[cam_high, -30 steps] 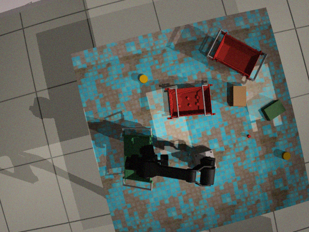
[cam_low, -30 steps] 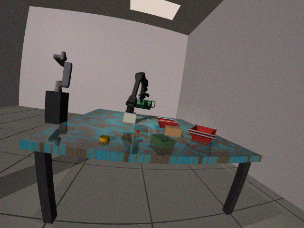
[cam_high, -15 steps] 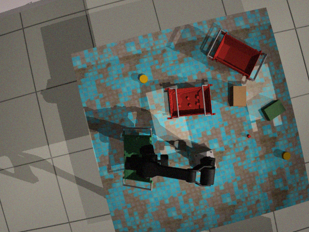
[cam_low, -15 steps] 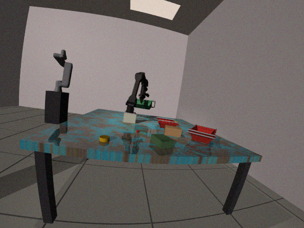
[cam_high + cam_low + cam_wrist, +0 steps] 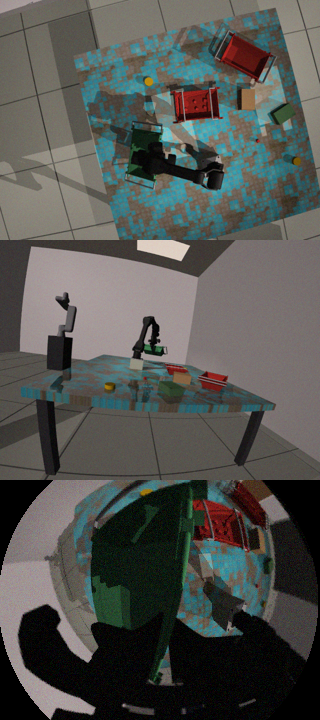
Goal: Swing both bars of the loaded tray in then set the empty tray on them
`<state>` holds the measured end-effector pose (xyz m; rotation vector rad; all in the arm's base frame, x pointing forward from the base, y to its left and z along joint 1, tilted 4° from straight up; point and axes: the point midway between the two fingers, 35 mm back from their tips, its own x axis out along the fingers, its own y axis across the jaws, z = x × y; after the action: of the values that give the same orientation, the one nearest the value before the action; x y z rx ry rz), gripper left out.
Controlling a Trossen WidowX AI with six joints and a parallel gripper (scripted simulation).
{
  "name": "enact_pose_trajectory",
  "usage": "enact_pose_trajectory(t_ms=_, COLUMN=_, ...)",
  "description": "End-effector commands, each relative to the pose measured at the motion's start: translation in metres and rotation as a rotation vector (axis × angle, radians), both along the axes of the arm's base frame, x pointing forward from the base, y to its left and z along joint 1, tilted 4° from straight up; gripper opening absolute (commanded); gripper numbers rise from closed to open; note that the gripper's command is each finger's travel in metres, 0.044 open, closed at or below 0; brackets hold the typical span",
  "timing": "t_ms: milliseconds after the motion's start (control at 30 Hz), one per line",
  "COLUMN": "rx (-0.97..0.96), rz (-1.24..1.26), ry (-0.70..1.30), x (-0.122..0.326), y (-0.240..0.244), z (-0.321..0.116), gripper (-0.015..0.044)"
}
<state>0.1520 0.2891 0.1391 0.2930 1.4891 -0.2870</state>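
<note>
The loaded red tray (image 5: 178, 106) (image 5: 176, 370) stands near the table's middle, with several small red blocks (image 5: 194, 101) inside. Its two wire bars, one on the left (image 5: 183, 105) and one on the right (image 5: 211, 103), lie across its top. The empty green tray (image 5: 144, 138) (image 5: 157, 350) (image 5: 140, 565) hangs in the air, well above the table and to one side of the loaded tray; it looks slightly tilted in the exterior view. Its own bars are out over its ends. My gripper (image 5: 153, 345) (image 5: 165, 615) is shut on the green tray's long side wall. The arm hides the fingertips in the top view.
Another red tray (image 5: 248, 42) (image 5: 211, 384), with bars out, stands at the upper right in the top view. Near it are a tan block (image 5: 248, 99) (image 5: 182, 377) and a green block (image 5: 283, 113) (image 5: 171, 388). Two yellow discs (image 5: 148, 81) (image 5: 296, 161) and a tiny red cube (image 5: 257, 141) lie apart.
</note>
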Motion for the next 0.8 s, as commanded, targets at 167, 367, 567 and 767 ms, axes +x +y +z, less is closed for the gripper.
enact_pose_trajectory(t_ms=167, rx=0.037, rz=-0.128, ry=-0.01, x=0.028, y=-0.015, z=0.01, gripper=0.0)
enact_pose_trajectory(t_ms=367, rx=0.042, rz=-0.216, ry=-0.01, x=0.047, y=-0.029, z=0.011, gripper=0.0)
enact_pose_trajectory(t_ms=567, rx=0.047, rz=-0.304, ry=-0.01, x=0.064, y=-0.044, z=0.012, gripper=0.0)
enact_pose_trajectory(t_ms=767, rx=0.052, rz=-0.391, ry=-0.01, x=0.08, y=-0.06, z=0.013, gripper=0.0)
